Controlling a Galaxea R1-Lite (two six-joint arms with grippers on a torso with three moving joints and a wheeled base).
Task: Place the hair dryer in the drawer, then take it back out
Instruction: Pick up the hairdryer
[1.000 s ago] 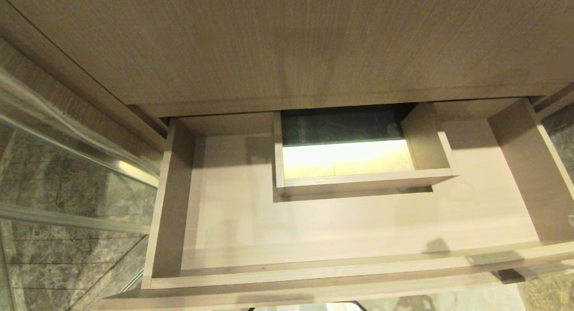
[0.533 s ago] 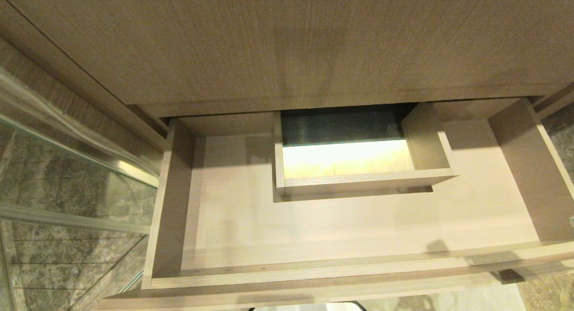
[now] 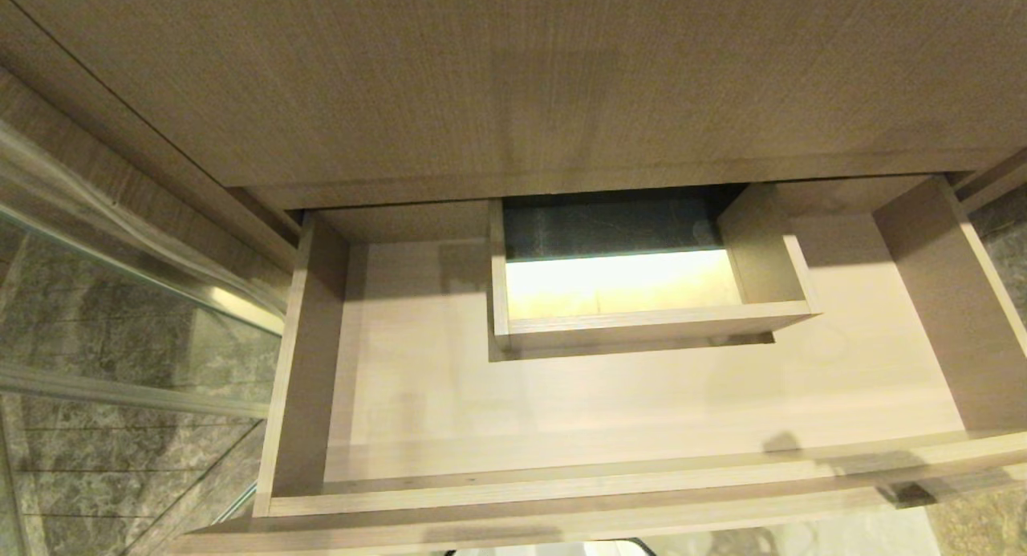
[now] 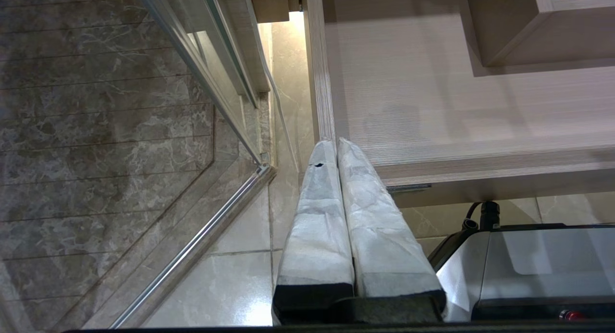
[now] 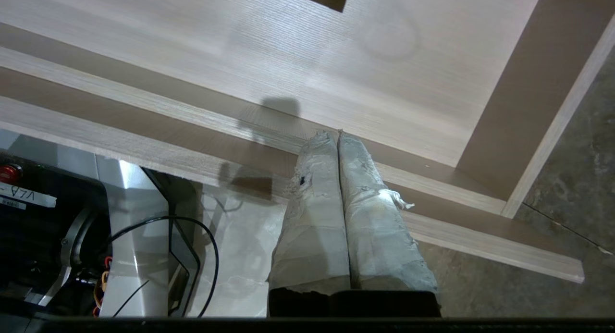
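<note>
The hair dryer is in none of our views. The drawer stands pulled out and bare. Our left gripper and right gripper have fingers pressed together, holding nothing, by its front edge. We judge stowing either not begun or both steps finished.

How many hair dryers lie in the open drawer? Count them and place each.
0. The drawer is open and its floor bare; no hair dryer shows in any view. Both grippers are shut, holding nothing.

Drawer pulled out under cabinet panel; boxed cut-out at mid-back; glass partition left.
</note>
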